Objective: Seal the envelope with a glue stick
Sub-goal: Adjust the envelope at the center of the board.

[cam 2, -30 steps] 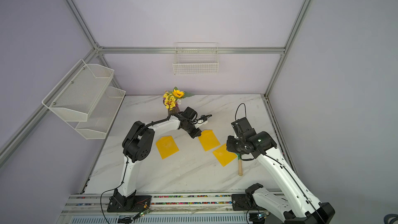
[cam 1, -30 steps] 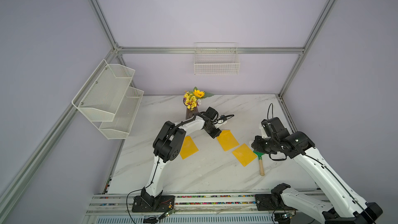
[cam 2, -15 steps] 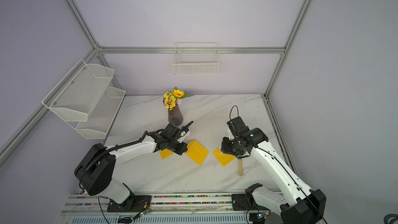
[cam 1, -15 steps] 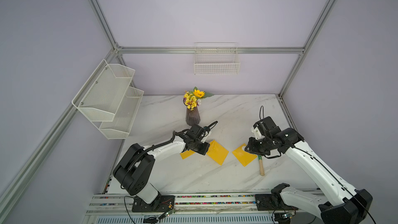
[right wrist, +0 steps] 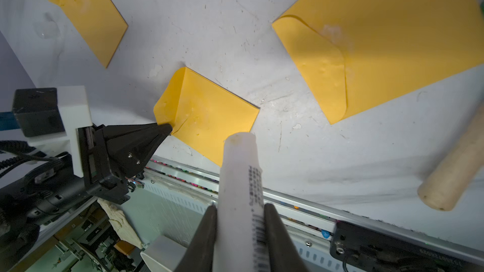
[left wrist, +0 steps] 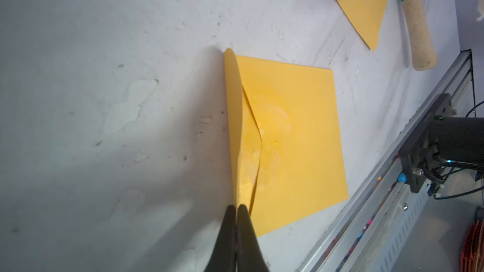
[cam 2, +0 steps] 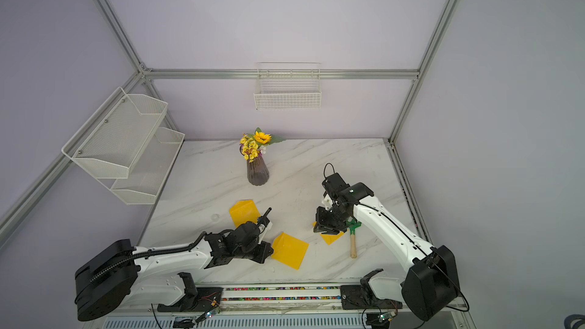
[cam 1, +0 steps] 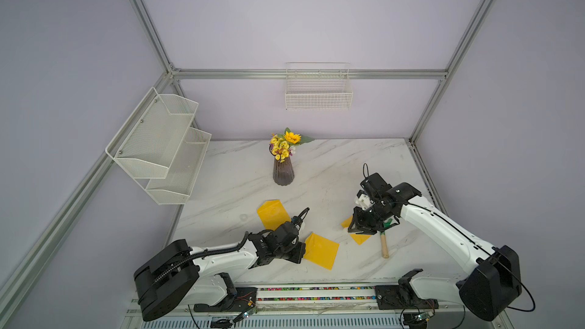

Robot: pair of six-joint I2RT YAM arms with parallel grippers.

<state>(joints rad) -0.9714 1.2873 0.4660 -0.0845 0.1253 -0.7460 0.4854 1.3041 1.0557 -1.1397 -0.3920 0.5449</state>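
- My left claw point(left wrist: 237, 209) is pressed together on the raised flap point(left wrist: 239, 126) of the middle yellow envelope point(left wrist: 293, 132), which lies by the front rail point(left wrist: 392, 179).
- My right claw point(right wrist: 241, 218) pinches the glue stick point(right wrist: 239, 168), whose length runs out along my fingers.
- The stick's tip points toward that envelope but hangs apart from it, so my right arm must close in.

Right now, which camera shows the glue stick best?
The right wrist view: the glue stick fills the foreground, clamped between the right fingers, label visible. Both top views hide it beneath the right arm; the left wrist view misses it.
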